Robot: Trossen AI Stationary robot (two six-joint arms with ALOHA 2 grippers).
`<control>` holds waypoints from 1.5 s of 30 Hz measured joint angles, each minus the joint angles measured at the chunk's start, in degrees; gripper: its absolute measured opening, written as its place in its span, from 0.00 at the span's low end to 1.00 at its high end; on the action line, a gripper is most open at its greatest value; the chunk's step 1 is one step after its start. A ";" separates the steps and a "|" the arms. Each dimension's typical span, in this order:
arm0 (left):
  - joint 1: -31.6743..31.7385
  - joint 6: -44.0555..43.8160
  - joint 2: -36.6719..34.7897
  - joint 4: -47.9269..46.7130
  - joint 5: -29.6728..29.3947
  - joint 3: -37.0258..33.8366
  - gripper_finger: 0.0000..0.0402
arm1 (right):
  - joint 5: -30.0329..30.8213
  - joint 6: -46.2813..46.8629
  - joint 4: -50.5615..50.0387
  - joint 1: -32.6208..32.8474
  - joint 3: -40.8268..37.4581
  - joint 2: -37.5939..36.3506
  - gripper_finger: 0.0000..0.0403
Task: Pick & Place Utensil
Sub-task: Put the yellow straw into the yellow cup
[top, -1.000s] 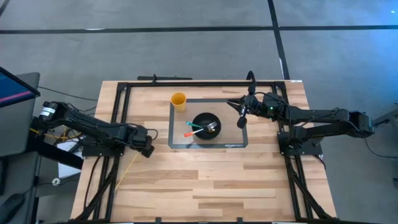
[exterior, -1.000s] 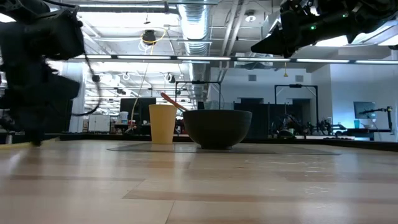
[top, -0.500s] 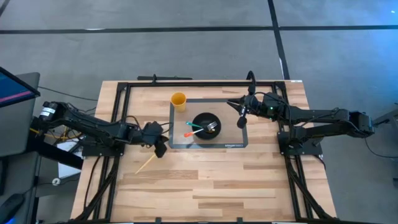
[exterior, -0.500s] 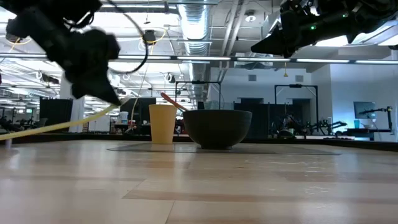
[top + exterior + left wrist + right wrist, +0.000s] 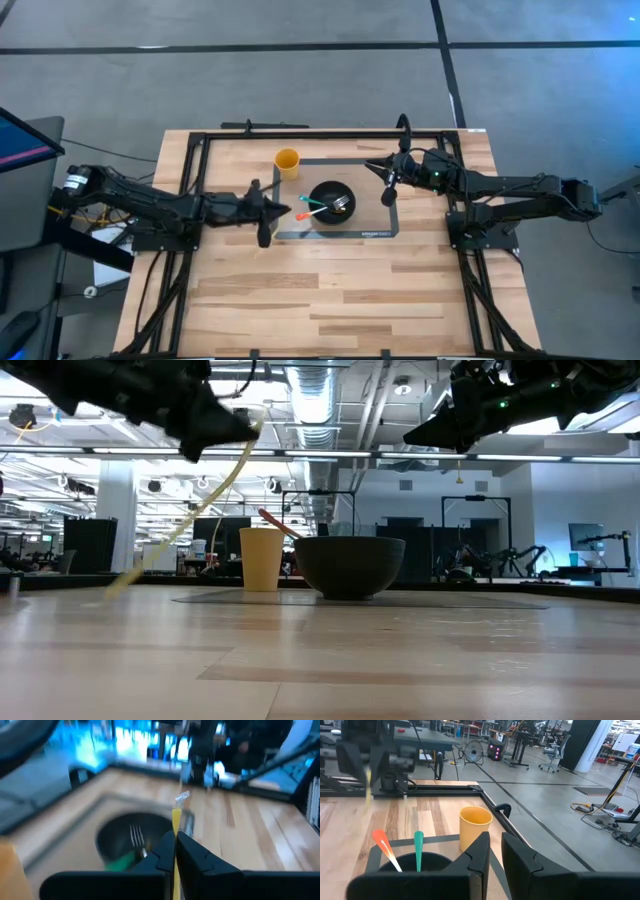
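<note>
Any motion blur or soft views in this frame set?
Left wrist view: heavily blurred, bowl smeared, yellow utensil fairly sharp. Low view: left hand streaked, bowl sharp. Right wrist view: crisp cup, background slightly soft. High view: sharp throughout.

The yellow utensil is fairly clear in the left wrist view, its pale tip visible. In the high view it is hiding under the left gripper. The bowl is lying cut off by the right wrist picture's edge.

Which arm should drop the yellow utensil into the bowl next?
Left. The left gripper is shut on the yellow utensil, just beside the black bowl. The right gripper carries nothing, hovering over the mat's far side.
</note>
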 joint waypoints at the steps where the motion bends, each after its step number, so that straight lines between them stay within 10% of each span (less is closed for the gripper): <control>1: 0.53 2.34 -0.01 2.35 0.03 0.00 0.03 | 0.00 0.00 0.00 0.01 0.00 0.00 0.10; 45: 12.52 35.21 -0.03 40.17 -6.47 0.00 0.03 | 0.00 -0.17 0.00 -0.07 0.00 0.02 0.10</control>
